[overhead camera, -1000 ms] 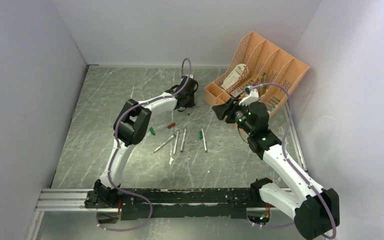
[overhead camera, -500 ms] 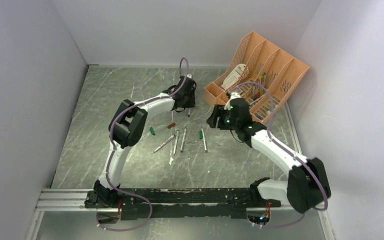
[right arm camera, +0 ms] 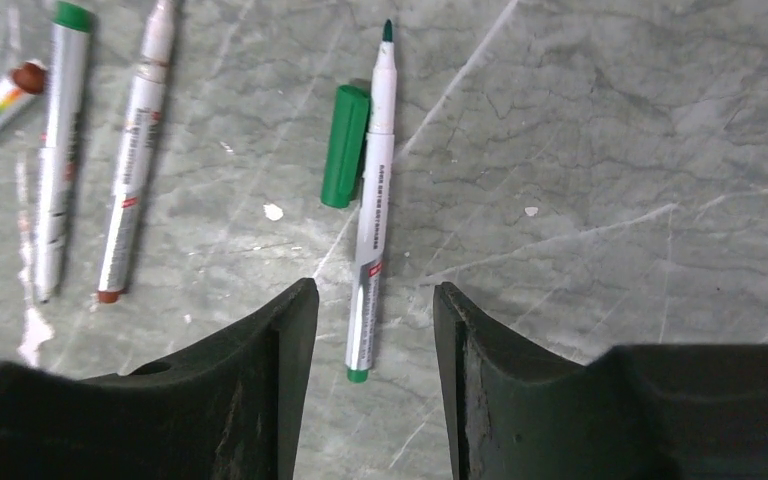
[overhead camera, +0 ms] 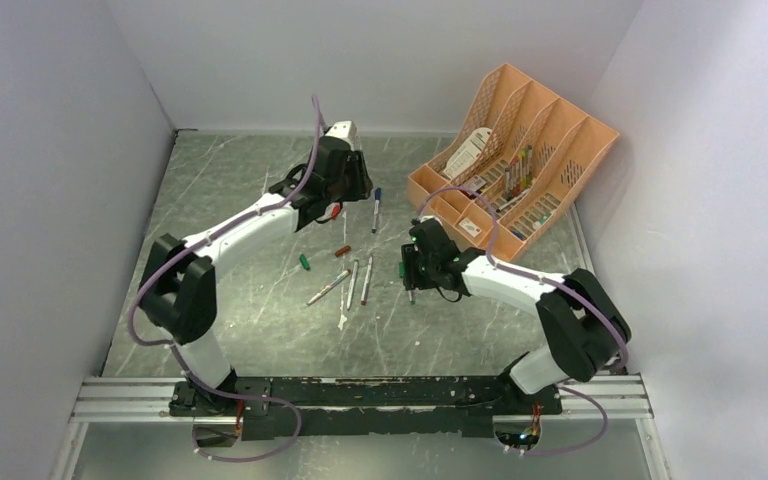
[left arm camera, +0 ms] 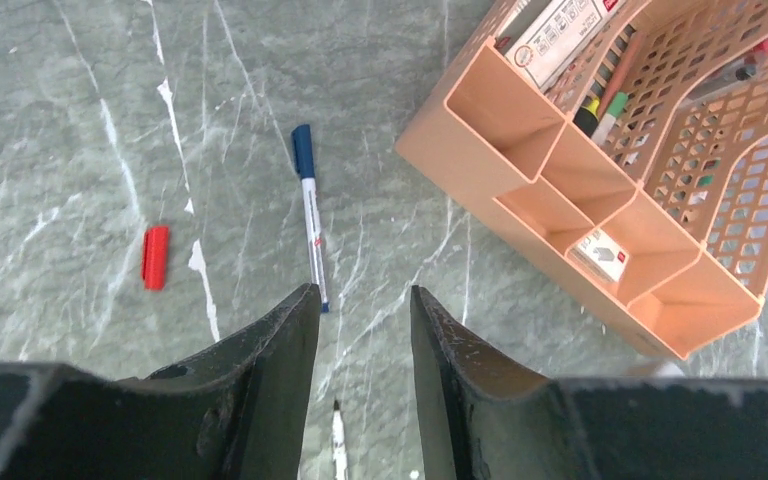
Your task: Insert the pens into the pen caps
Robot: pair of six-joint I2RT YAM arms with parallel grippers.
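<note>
Left jaws now apart, off the blue-capped pen (left arm camera: 309,225); right jaws from organiser (left arm camera: 505,110) to above green pen (right arm camera: 371,200).

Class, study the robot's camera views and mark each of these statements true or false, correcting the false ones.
1. The blue pen lies on the table, outside the orange organiser. True.
2. The green cap is fitted on the green pen. False: it lies beside the pen, whose tip is bare.
3. The right jaws are shut on the green pen. False: they stand open over its rear end, holding nothing.
4. The red cap lies apart from the blue pen. True.
5. The left jaws are open and empty. True.
</note>
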